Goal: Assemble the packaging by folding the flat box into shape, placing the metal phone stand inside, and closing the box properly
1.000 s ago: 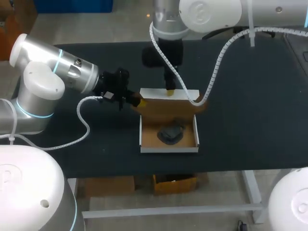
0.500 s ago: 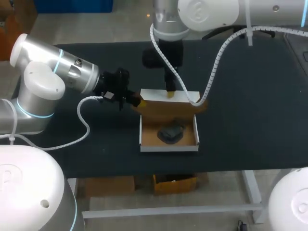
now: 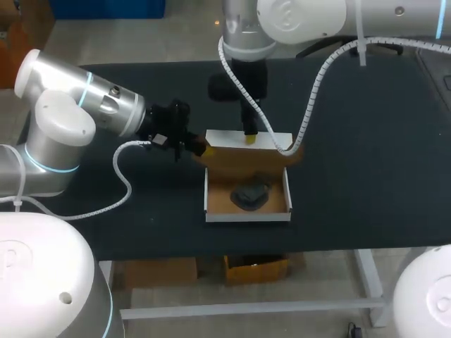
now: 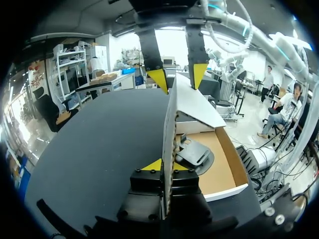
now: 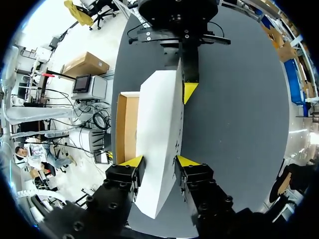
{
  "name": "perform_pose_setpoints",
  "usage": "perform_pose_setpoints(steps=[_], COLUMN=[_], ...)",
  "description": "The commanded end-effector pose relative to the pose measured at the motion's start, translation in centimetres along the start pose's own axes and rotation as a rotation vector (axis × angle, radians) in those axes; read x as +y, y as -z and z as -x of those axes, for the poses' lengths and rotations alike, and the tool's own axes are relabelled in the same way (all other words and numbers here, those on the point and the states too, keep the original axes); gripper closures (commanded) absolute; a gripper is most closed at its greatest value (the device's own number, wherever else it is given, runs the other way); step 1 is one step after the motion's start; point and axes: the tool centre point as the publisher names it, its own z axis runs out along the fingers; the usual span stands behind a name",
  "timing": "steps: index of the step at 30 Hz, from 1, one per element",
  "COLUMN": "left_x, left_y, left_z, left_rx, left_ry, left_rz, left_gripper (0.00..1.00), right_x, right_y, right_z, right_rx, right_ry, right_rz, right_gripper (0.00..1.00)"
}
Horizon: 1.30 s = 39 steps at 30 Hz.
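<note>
The cardboard box's tray [image 3: 246,216] lies mid-table with the dark metal phone stand [image 3: 250,196] inside it. Its white lid [image 3: 264,139] stands raised along the tray's far side. My left gripper [image 3: 203,149] is shut on the lid's left edge; in the left wrist view its tips [image 4: 167,166] pinch the thin board, with the stand [image 4: 195,153] beside it. My right gripper [image 3: 249,139] comes down from behind onto the lid's top edge. In the right wrist view it [image 5: 158,162] stands open astride the lid [image 5: 159,114], across from my left gripper [image 5: 188,92].
The black table [image 3: 366,141] stretches wide to the right and left of the box. My right arm's white spiral cable [image 3: 303,134] hangs close to the lid's right end. The table's front edge runs just below the tray.
</note>
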Motion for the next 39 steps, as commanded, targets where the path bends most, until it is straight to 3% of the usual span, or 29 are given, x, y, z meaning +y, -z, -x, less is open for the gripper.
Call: perform_pose_setpoints(steps=[1,7,10,13,14,27,36,39], left_x=[-0.02,-0.02,-0.02,-0.02,-0.02,-0.02,-0.02,-0.02], left_y=[0.05,0.05,0.05,0.05,0.05,0.05,0.05,0.05], left_z=[0.03,0.03,0.03,0.03,0.03,0.03,0.03,0.03], left_rx=[0.001,0.001,0.001,0.001,0.001,0.001,0.001,0.001], left_ry=[0.0,0.0,0.0,0.0,0.0,0.0,0.0,0.0], left_rz=[0.0,0.0,0.0,0.0,0.0,0.0,0.0,0.0], left_gripper=[1.0,1.0,1.0,1.0,1.0,1.0,1.0,1.0], right_x=[0.03,0.07,0.12,0.14,0.14,-0.18,-0.34,-0.37], right_y=[-0.28,-0.69,-0.75,-0.74,-0.74,0.02,-0.45,-0.61], right_z=[0.12,0.14,0.11,0.11,0.11,-0.61,-0.77,-0.67], right_rx=[0.007,0.022,0.027,0.027,0.026,-0.051,-0.039,-0.031], right_ry=[0.002,0.004,0.007,0.008,0.008,-0.011,-0.013,-0.014], right_rz=[-0.007,-0.015,-0.018,-0.019,-0.019,0.012,0.02,0.019], right_gripper=[0.61,0.7,0.79,0.98,1.0,1.0,1.0,0.8])
